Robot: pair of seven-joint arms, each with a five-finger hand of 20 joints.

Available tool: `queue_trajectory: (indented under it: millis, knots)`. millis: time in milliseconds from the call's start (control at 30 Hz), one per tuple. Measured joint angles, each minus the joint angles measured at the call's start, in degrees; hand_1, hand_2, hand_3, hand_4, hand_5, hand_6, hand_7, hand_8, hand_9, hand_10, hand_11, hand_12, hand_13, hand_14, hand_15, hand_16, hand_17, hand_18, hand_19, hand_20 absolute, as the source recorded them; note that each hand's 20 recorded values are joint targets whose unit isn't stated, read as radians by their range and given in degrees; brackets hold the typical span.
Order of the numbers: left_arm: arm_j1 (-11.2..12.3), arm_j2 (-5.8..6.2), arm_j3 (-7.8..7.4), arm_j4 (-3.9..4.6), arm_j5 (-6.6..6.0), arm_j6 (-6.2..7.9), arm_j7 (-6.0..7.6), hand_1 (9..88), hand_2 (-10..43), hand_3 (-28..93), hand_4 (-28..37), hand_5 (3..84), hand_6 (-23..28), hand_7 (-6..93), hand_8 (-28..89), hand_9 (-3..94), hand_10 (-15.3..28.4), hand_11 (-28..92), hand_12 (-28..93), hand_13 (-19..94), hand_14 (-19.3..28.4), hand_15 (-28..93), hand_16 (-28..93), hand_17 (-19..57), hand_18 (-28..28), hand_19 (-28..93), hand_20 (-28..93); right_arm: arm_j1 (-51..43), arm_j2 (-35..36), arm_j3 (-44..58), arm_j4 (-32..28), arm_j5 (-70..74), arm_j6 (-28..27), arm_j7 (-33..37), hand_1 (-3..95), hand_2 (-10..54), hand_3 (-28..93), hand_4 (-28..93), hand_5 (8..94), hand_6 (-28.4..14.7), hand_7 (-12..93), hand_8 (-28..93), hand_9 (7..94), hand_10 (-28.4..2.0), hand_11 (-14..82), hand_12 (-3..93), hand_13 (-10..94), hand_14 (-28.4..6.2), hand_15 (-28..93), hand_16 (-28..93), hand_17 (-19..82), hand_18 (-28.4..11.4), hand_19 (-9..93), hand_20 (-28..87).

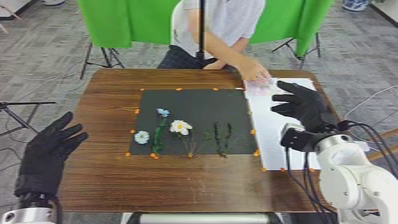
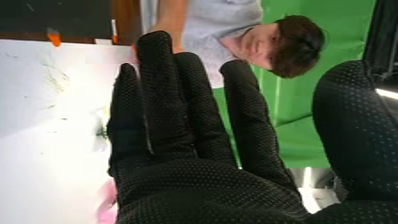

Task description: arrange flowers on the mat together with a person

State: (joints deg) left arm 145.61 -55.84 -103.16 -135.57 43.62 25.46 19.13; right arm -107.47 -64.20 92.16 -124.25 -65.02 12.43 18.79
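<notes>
One white flower (image 1: 180, 127) on the mat (image 1: 200, 102), left of the open right hand (image 1: 308, 105).
That hand is above the white sheet (image 1: 273, 137), fingers extended, gripping nothing; a person's hand (image 1: 255, 74) is near its fingertips. Blue flowers (image 1: 141, 137) and green stems (image 1: 219, 137) also lie to its left. Left of the mat, the left hand (image 1: 44, 154) has loosely straight, empty fingers.

The robot's left hand (image 1: 44, 152) and right hand (image 1: 306, 106) wear black gloves, the right one flecked with tiny pale dots. The right arm (image 1: 348, 176) is white and rounded, with looping black cables (image 1: 306, 184). The person wears a pale grey shirt (image 1: 249, 21) and dark trousers (image 1: 181, 60).
</notes>
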Motion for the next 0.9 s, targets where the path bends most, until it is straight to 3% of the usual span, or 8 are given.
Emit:
queue_trajectory:
  millis: [567, 900]
  knots:
    - [0.0, 1.21, 0.78, 0.04, -0.67, 0.66, 0.66, 21.8, 6.1, 80, -28.3, 37.0, 8.1, 13.9, -10, 33.2, 19.5, 27, 9, 22, 26.3, 57, -12, -9.9, 21.2, 51, 10, -0.2, -0.4, 0.5, 0.4, 1.2, -2.4, -0.9, 25.0, 2.6, 75, -24, 50.2, -2.2, 13, -11, 51.7, -19.1, 17.9, 15.0, 46, -19.0, 57, 8, 12, -21.6, 59, 12]
    - [-0.3, 1.27, 0.89, 0.05, -0.61, 0.67, 0.52, 21.9, 6.0, 80, -28.3, 37.2, 8.3, 14.2, -10, 33.5, 19.7, 28, 9, 23, 26.3, 57, -12, -9.8, 21.2, 51, 10, -0.7, -0.4, 0.7, 0.4, 1.1, -2.5, -1.1, 24.9, 3.1, 75, -24, 51.0, -2.3, 13, -11, 53.0, -18.8, 18.4, 15.0, 46, -19.0, 57, 8, 12, -21.6, 59, 13]
